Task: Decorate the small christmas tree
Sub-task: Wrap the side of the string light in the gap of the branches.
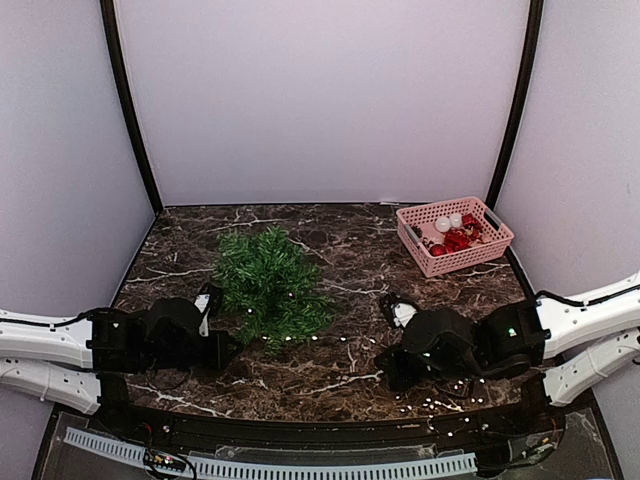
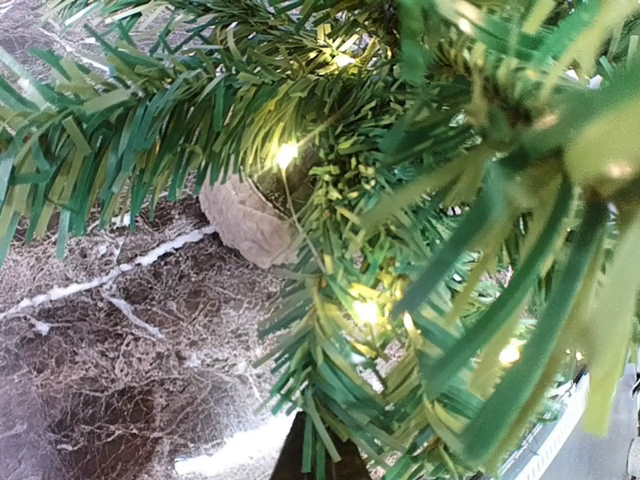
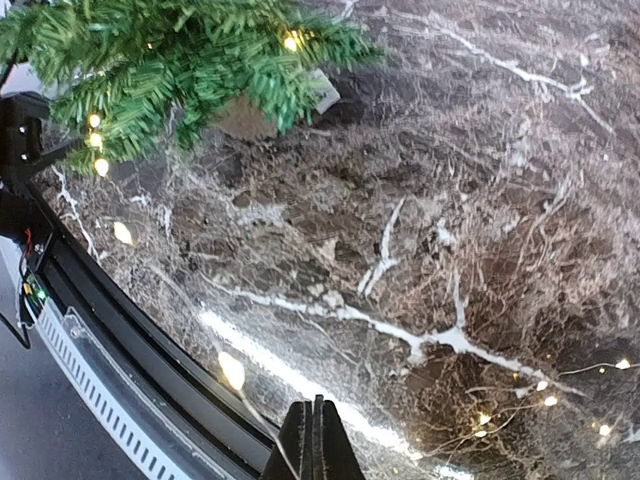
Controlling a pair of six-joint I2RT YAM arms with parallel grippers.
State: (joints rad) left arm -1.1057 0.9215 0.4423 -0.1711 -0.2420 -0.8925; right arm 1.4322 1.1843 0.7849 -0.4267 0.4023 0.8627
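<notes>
Left fingers (image 2: 333, 466) and right fingers (image 3: 306, 446) are found pressed together; the small christmas tree (image 1: 270, 285), just ahead of the left pair, is judged light, springy, best held by its wrapped base (image 2: 250, 222).

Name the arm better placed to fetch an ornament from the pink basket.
Right. The pink basket sits at the far right, on the side of the right tool. The left tool sits beside the small christmas tree, farther off. Both tools are shut.
</notes>
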